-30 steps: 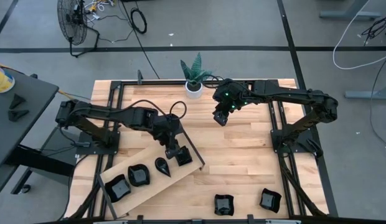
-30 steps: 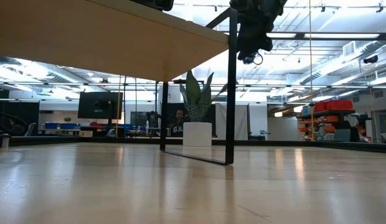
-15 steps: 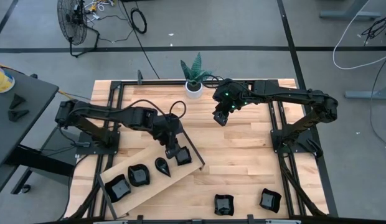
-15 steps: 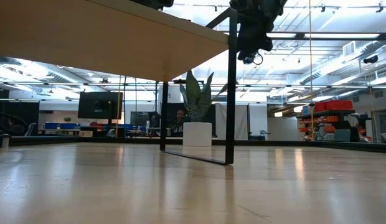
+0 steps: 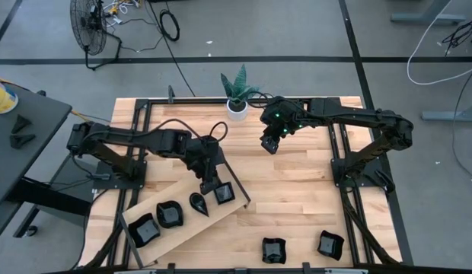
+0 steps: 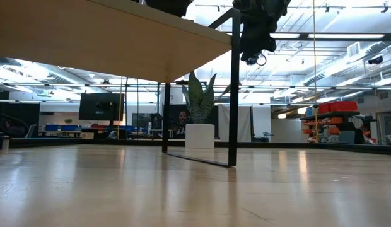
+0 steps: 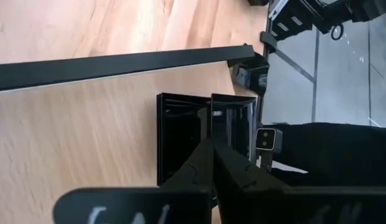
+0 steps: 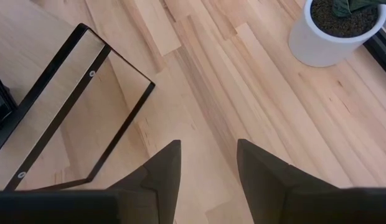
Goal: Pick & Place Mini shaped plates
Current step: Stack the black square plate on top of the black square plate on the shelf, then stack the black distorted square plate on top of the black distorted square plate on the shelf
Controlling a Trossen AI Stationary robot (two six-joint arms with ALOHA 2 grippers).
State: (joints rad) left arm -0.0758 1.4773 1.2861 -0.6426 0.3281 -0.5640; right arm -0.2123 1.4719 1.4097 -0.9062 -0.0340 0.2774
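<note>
Several glossy black mini plates show in the high view. A square one (image 5: 225,195), a teardrop one (image 5: 197,203) and two rounded ones (image 5: 169,215) (image 5: 142,229) rest on the slanted wooden board (image 5: 175,196). Two more (image 5: 272,250) (image 5: 330,244) lie on the table near its near edge. My left gripper (image 5: 212,183) (image 7: 211,144) is shut at the square plate (image 7: 180,134) on the board's right end. My right gripper (image 5: 270,144) (image 8: 208,168) hangs open above the table near the potted plant, touching nothing. My left gripper comes down from above onto the square plate at its side toward the far-left (image 7: 176,173). Its shut fingers (image 7: 196,165) cover the place of contact, so the kind of hold stays hidden. The plate is tipped up at the fingers.
The board stands raised on black metal legs (image 6: 234,94) (image 8: 87,106). A white pot with a green plant (image 5: 237,106) (image 8: 335,34) stands at the table's far edge. Bare wood lies between the board and the right arm.
My left arm has shifted slightly above the board's right end; the square plate stays about where it was. The right arm has kept still.
</note>
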